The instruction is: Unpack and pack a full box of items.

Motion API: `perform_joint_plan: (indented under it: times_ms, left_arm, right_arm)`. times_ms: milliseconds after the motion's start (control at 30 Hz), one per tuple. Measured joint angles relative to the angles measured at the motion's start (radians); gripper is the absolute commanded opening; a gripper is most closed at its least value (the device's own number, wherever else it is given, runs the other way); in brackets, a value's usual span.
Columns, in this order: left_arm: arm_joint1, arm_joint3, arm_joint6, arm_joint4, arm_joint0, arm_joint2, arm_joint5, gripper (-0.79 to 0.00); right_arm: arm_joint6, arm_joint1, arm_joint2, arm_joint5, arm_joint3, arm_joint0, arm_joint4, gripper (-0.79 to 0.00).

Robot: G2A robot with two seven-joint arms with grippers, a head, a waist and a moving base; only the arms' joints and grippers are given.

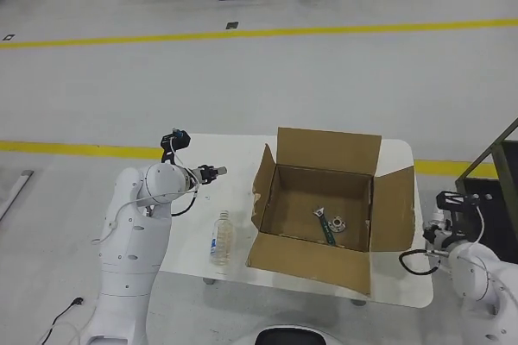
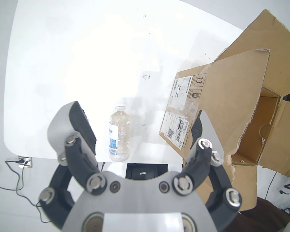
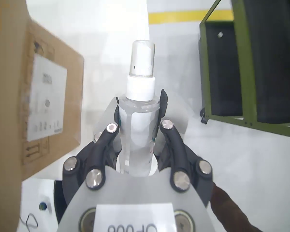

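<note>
Box: cardboard box [image 1: 319, 211] with its flaps up, on the white table [image 1: 233, 155]. The top view looks inside at a green-handled tool [image 1: 325, 226] beside a small round part [image 1: 340, 227]; the left wrist view gives its labelled outer wall.
Bottle: clear water bottle [image 1: 221, 239] lying on its side, just left of the box.
Left: left gripper [image 2: 137, 119] over the table, fingers wide apart, holding nothing.
Right: right gripper [image 3: 139, 105] clamped on a clear spray bottle [image 3: 137, 131] with a white collar and transparent cap, beside the box's outer wall.
Unclear: what the round part is.
</note>
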Motion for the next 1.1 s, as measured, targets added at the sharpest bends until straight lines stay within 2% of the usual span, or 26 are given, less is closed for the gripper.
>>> perform_joint_plan:
  times_ms: [433, 1033, 1100]
  left_arm:
    - [0.0, 0.0, 0.0, 0.0, 0.0, 0.0, 0.0, 0.0]
    - [0.0, 0.0, 0.0, 0.0, 0.0, 0.0, 0.0, 0.0]
    - [0.0, 0.0, 0.0, 0.0, 0.0, 0.0, 0.0, 0.0]
  right_arm:
    - [-0.004, -0.003, -0.084, -0.034, 0.054, -0.085, -0.023, -0.785]
    - [-0.016, -0.005, -0.181, -0.017, 0.154, -0.04, -0.074, -0.785]
    - [-0.016, -0.005, -0.183, -0.014, 0.157, -0.037, -0.078, -0.65]
